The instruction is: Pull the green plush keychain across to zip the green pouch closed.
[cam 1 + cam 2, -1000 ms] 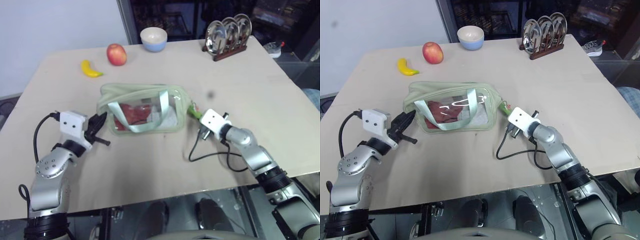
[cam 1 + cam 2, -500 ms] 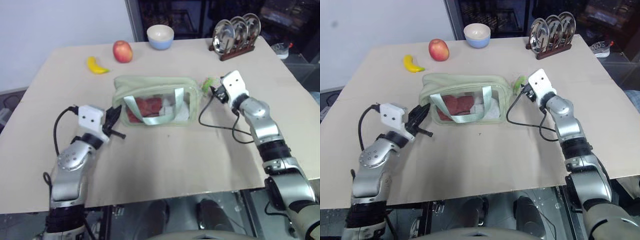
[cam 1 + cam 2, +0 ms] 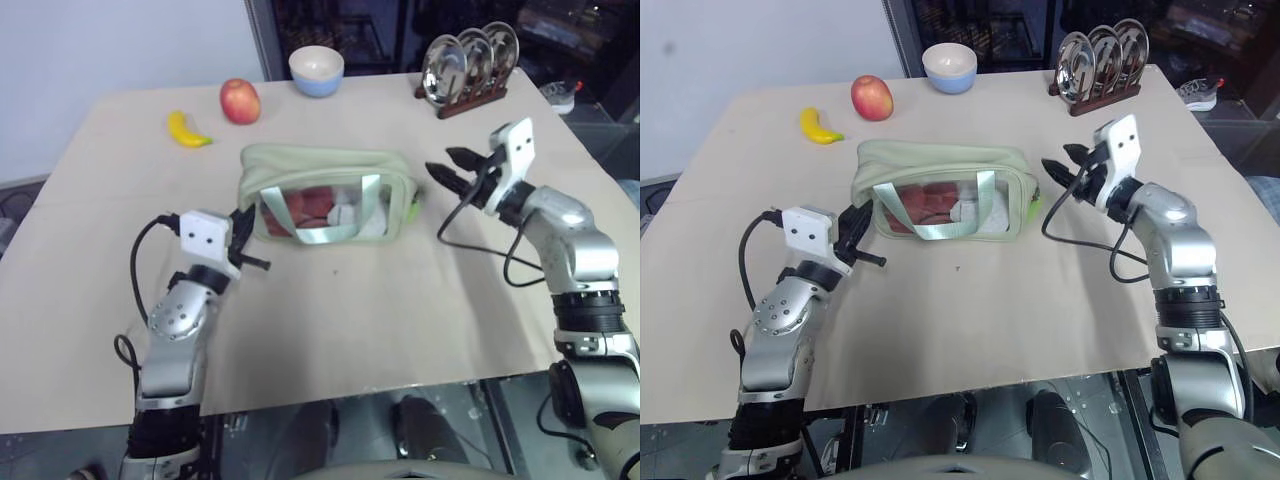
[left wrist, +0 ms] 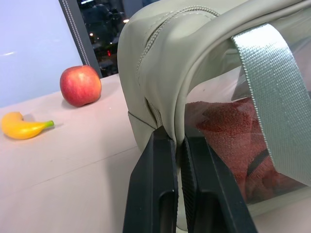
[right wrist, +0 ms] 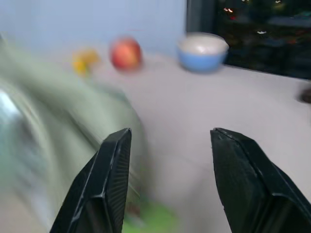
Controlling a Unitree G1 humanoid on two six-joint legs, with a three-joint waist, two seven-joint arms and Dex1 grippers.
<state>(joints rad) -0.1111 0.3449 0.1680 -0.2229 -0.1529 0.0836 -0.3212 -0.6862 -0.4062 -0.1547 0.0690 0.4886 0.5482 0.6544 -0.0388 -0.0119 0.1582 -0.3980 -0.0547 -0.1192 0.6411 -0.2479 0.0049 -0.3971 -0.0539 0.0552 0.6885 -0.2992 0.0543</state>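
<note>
green plush keychain (image 3: 412, 207) hangs below open right pincer (image 3: 447, 166)

Left hand (image 4: 177, 145) pinching green pouch (image 4: 194, 58) end seam

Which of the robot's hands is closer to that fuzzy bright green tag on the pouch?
Right. The right gripper hangs open just beside the green plush keychain, not touching it. The left gripper is shut on the green pouch's far end.

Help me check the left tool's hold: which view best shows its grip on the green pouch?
The left wrist view: its shut fingers pinch the green pouch at its end seam, seen close up. The head views show the left tool at that end from farther off, the contact too small to judge.
</note>
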